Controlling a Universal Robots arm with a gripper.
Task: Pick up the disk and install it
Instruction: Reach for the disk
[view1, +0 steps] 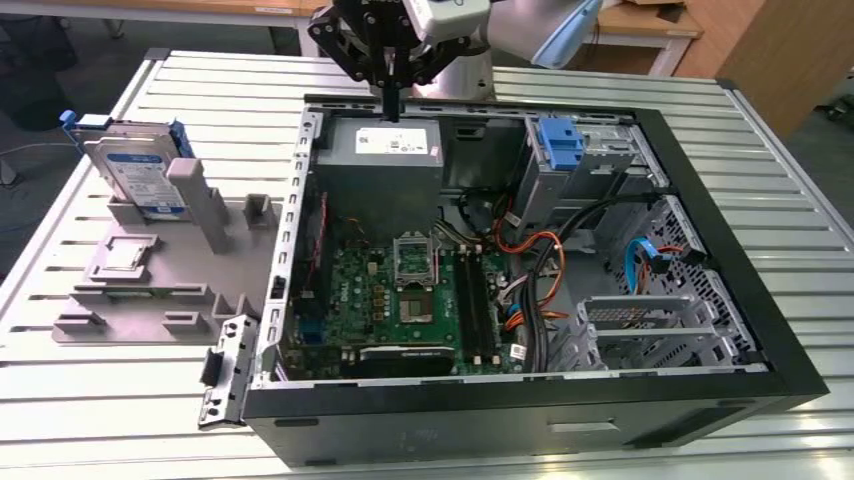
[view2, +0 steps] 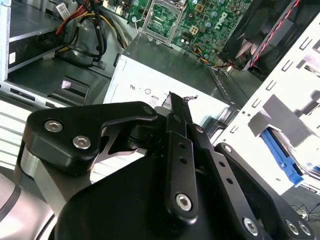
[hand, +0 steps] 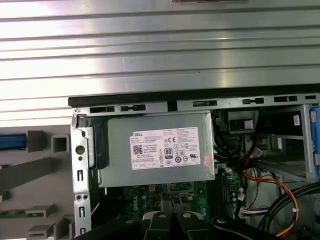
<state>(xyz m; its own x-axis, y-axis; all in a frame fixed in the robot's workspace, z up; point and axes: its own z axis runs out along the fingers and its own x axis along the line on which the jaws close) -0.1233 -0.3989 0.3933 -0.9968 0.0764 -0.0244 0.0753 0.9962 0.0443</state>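
Nearest in the exterior view, the open computer case (view1: 534, 410) lay on its side on the slatted bench (view1: 107, 430), with its motherboard (view1: 400, 300) bare inside. Further back, outside the case on the exterior view's left, a grey holder (view1: 134, 290) sat on the bench. The disk (view1: 140, 170) stood on edge in it, framed by its blue carrier, labelled face showing, with nothing touching it. Farthest back, the claw (view1: 391, 108) hung over the rear of the case, just above the power supply box (view1: 380, 150) and well apart from the disk. In the second wrist view its fingers (view2: 179, 130) looked pressed together, and it had hold of nothing. I judged the step in hand to be the pick-up, not yet begun. To do it well, the claw would need to spread wide enough for the disk before descending. It should come from straight above the holder, clear of the case wall (view1: 300, 200) beside it. It should then close squarely across the disk's flat faces, so that the disk lifted out of its slot without tilting or dragging the holder along. The blue bracket (view1: 561, 150) at the far bay belonged to the case and was not the thing to grasp.
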